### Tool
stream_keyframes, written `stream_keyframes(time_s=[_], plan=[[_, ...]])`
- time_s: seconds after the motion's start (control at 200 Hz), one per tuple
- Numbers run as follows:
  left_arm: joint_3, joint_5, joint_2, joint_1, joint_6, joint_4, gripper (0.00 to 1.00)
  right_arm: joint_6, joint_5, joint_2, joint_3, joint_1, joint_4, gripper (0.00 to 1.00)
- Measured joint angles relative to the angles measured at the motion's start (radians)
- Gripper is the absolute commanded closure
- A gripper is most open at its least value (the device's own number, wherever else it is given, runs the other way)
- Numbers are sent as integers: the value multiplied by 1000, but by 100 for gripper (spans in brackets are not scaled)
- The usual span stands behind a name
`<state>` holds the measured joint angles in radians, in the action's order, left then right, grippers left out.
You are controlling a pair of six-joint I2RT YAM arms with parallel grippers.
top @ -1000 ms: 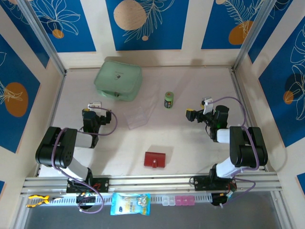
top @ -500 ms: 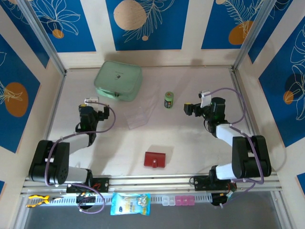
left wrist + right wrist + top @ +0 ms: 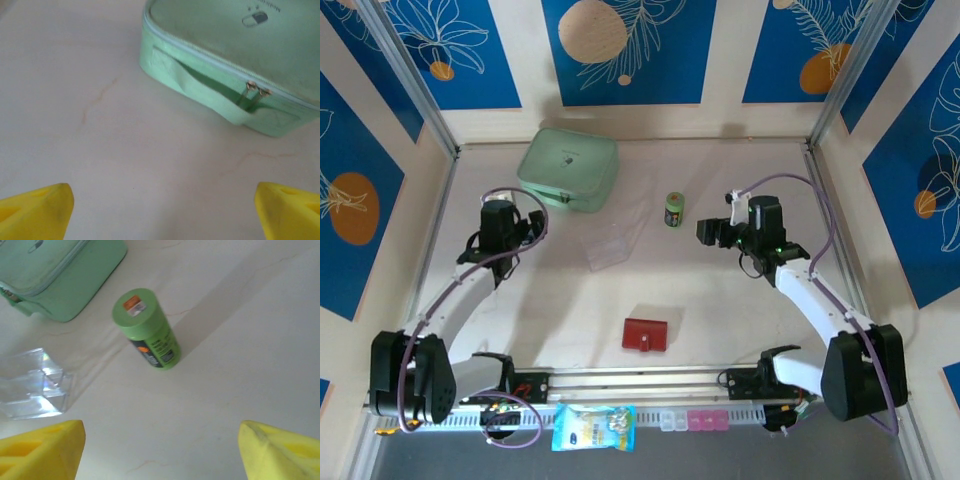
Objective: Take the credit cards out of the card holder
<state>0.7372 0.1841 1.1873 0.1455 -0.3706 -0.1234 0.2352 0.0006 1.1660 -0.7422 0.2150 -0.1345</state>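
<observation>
The card holder [image 3: 646, 334], a flat dark-red wallet with a small tab, lies shut near the table's front edge between the two arm bases. The credit cards are hidden. My left gripper [image 3: 525, 228] hovers over the table's left side, far behind the holder. Its yellow fingertips [image 3: 35, 212] stand wide apart over bare table, so the left gripper [image 3: 162, 215] is open and holds nothing. My right gripper [image 3: 708, 233] is at the right rear, also open [image 3: 160, 450], its fingertips [image 3: 280, 452] spread with nothing between them.
A mint-green zip case [image 3: 568, 168] sits at the back left, just ahead of the left gripper [image 3: 235, 60]. A small green can [image 3: 674, 210] stands ahead of the right gripper [image 3: 147, 327]. A clear plastic stand [image 3: 610, 245] rests mid-table [image 3: 32, 385].
Both arms have stretched out from their folded pose. The left gripper moved back toward the mint case, the right gripper moved left toward the green can. The holder has not moved.
</observation>
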Motion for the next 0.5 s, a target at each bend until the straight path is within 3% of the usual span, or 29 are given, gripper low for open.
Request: stream_keyframes(time_s=[0.285, 0.5], plan=[[114, -105, 101, 124, -166, -224, 20, 135, -5, 11, -75, 100, -208, 33], [187, -137, 201, 247, -224, -271, 42, 190, -3, 23, -75, 166, -259, 36]])
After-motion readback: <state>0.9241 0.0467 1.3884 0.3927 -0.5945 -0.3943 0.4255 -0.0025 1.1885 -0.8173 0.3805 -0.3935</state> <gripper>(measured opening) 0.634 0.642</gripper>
